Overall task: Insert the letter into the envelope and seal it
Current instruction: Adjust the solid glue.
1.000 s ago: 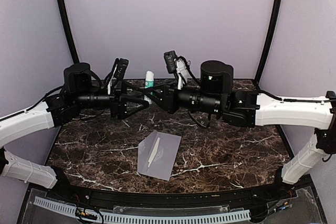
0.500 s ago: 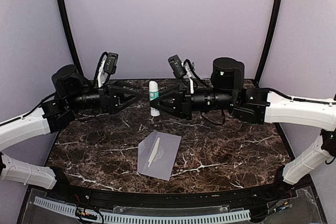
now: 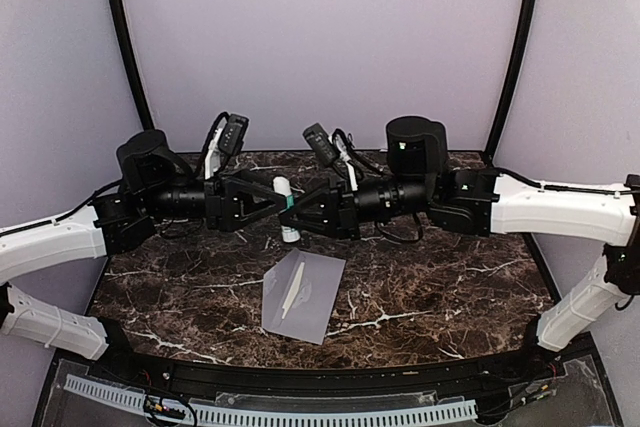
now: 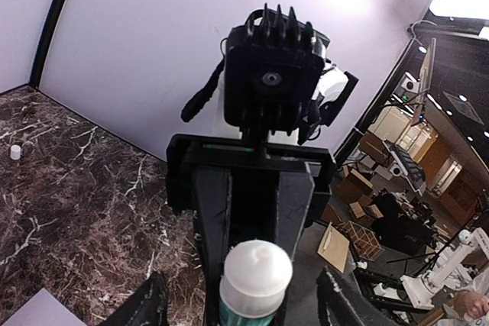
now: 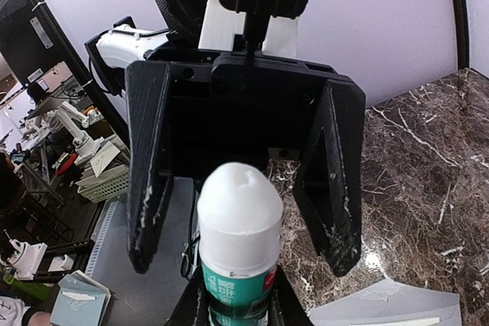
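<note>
Above the table, right end effector clamps a glue stick, label illegible; left end effector agape.

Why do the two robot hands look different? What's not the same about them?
The left gripper is open, fingers spread wide either side of the glue stick's white cap; the right gripper is shut on the stick. The left holds nothing; the right grips lower down, by the teal label. Both are black and face each other.
</note>
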{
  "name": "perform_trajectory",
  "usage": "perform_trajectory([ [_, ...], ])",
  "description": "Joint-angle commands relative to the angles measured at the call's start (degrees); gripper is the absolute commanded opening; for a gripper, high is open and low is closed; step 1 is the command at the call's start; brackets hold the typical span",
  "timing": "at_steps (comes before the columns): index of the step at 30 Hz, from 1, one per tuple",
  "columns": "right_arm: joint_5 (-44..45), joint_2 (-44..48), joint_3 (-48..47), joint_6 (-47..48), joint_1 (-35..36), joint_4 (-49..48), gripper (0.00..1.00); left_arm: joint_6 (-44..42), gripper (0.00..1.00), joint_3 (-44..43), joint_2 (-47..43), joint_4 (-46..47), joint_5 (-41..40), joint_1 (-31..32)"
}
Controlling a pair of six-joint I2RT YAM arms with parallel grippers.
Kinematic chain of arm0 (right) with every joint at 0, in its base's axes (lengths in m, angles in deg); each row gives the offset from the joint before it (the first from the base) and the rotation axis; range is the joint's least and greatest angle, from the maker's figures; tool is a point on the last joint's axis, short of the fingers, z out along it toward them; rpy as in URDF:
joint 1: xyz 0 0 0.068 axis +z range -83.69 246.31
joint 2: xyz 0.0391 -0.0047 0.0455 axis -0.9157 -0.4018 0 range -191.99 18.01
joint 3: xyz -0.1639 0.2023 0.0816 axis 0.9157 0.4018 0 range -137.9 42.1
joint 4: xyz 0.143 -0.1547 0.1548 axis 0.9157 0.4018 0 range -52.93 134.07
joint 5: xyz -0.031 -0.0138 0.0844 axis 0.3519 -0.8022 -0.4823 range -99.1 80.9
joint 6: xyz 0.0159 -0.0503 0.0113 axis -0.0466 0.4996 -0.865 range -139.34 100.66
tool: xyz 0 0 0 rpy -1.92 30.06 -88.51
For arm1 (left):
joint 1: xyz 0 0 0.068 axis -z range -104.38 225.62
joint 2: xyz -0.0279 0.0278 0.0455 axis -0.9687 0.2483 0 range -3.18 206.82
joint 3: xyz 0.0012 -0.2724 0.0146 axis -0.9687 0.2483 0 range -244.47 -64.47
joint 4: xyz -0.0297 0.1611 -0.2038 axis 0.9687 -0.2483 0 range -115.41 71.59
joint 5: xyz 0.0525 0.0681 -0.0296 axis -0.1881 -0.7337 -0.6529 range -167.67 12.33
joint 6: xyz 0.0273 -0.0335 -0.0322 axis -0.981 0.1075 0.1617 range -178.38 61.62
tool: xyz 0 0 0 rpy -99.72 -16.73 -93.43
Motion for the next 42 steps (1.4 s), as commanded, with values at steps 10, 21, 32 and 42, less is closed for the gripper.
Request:
perform_trajectory([
  [10, -1.3, -2.5, -4.5, 1.1, -0.1, 2.1, 0.03, -0.7, 0.42, -2.0, 1.4, 0.7, 1.4, 1.1],
  [21, -0.7, -2.4, -4.7, 1.4, 0.0, 2.5, 0.03, 0.3, 0.25, -1.4, 1.3, 1.7, 1.2, 1.1],
  [32, 8.3, 3.1, 1.3, -1.5, -0.1, -5.7, 0.29, 2.3, 0.11, 0.1, -0.8, 5.0, -5.3, 1.1],
  [42, 14.9, 5.8, 16.2, -21.3, 2.1, -38.4, 0.73, 9.2, 0.07, 7.4, -4.7, 23.0, -22.5, 1.7],
])
